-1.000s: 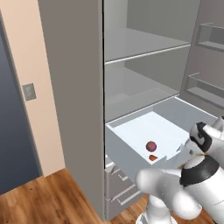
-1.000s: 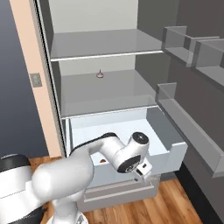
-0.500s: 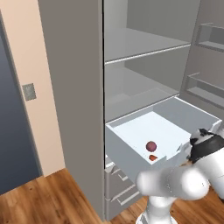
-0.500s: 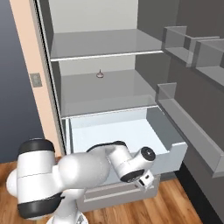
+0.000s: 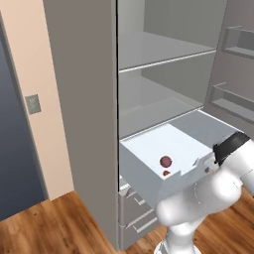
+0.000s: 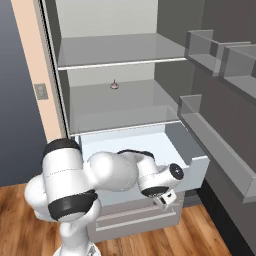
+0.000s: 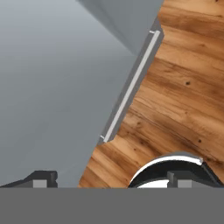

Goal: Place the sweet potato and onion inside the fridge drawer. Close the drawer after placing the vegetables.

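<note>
The jaws stand spread wide and hold nothing. In the hand view their two dark tips sit at the bottom, far apart, looking down past a flat grey front onto the wood floor; a pale bar handle of one of the lower drawers runs aslant just above them.

The fridge drawer is pulled out and still open. On its white floor lie the onion and, just beside it towards the front wall, the sweet potato. Both are behind and above the jaws, on the far side of the drawer's front wall. In the right base view the hand hangs low against the outer face of the fridge drawer, near its front right corner.

So the placing looks done and the closing is what remains. The risks, as I judge them:

- The jaws are low, close to the handled drawer below. A push from here could land on the wrong front and leave the bin open.
- A push near one corner could skew the bin so that it binds on its runners.
- Spread jaws could catch the bar handle or the bin's edge on the way up.
- A sharp shove may roll the onion about, though the tall walls should keep it in.
</note>
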You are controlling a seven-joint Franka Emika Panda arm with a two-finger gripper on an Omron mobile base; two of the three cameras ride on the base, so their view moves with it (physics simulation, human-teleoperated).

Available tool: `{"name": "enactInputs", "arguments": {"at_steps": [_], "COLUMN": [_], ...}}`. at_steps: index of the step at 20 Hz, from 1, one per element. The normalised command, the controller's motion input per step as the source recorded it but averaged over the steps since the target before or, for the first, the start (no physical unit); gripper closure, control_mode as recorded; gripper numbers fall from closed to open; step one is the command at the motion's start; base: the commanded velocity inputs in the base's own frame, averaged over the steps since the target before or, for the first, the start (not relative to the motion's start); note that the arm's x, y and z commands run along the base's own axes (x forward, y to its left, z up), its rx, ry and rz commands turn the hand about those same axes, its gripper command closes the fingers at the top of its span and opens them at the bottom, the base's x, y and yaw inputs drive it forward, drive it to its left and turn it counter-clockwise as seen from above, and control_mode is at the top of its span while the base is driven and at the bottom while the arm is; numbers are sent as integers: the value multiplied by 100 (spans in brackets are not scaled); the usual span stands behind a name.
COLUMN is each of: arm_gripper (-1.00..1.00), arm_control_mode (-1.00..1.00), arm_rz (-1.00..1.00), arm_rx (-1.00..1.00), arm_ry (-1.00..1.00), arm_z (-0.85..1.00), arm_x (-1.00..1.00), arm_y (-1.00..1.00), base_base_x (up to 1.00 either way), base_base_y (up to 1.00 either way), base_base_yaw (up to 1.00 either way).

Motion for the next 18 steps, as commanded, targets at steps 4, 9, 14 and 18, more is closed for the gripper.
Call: {"name": "enactInputs", "arguments": {"at_steps": [4, 9, 14, 18], "arm_gripper": [-100, -100, -100, -100], "arm_control_mode": [-100, -100, -100, -100], "arm_rz": [-5, -6, -11, -12], "arm_rx": [13, 11, 6, 4], "arm_ry": [-2, -1, 0, 0], "arm_z": [0, 0, 0, 0], "arm_x": [55, 59, 49, 52], "arm_y": [0, 0, 13, 18], "base_base_x": [0, 0, 0, 0], "base_base_y": [0, 0, 0, 0], "base_base_yaw": [0, 0, 0, 0]}}
